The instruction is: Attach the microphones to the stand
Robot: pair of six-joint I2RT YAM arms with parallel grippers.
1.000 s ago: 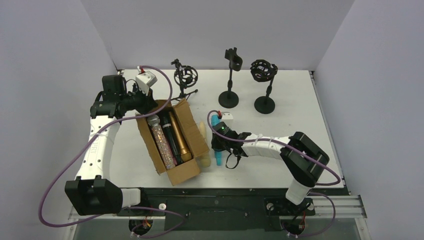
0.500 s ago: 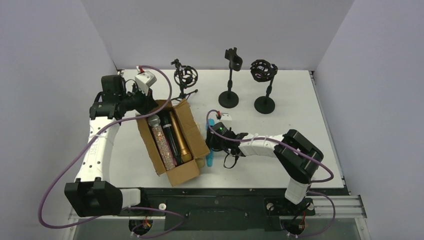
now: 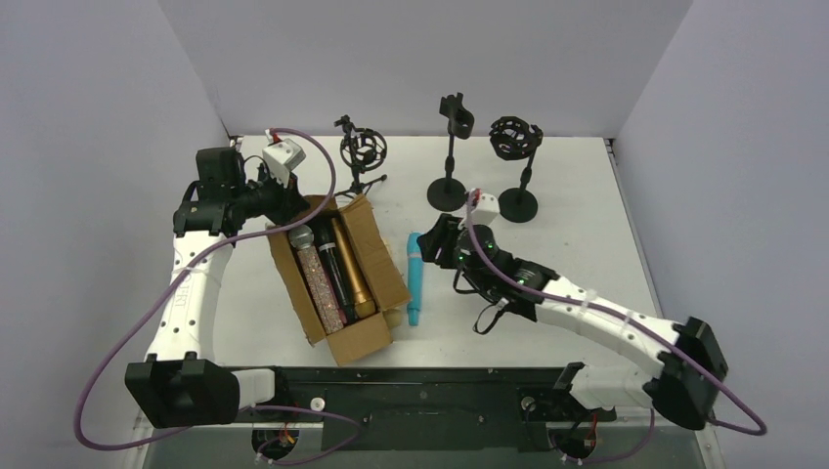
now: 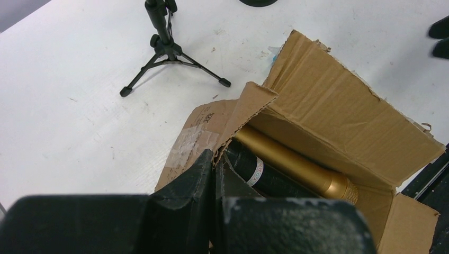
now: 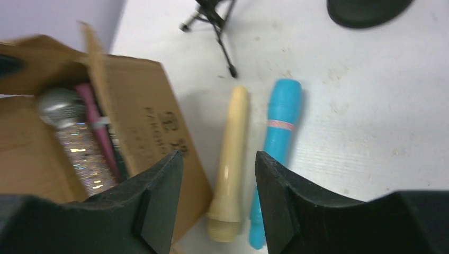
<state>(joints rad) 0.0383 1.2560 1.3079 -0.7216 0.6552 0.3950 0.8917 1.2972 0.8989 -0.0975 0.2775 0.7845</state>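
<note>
Task barely begun: none of the 3 black stands carries a mic. Tripod stand w/ ring shock mount [image 3: 363,151], round-base stand w/ clip holder [image 3: 451,147] and round-base stand w/ cage mount [image 3: 515,147] all stand bare at the far edge of the white table [image 3: 587,225]. Every mic is left to do.

Brown cardboard box [image 3: 383,262], flaps open, holds at least 4: glittery mic w/ grey mesh head [image 3: 318,278], black mic [image 3: 333,264], gold metallic mic [image 3: 352,266], plus a thin pink mic [image 5: 98,129] seen only in the right wrist view. Outside the box, flat on the table just beside its right flap: cream stick-shaped mic [image 5: 229,159] and teal stick-shaped mic [image 3: 414,278], side by side.

Right gripper [image 5: 218,159]: fingers apart, empty, above those 2. Left gripper [image 4: 214,177]: fingers pressed together at the box's far corner; can't tell if a flap is pinched.
</note>
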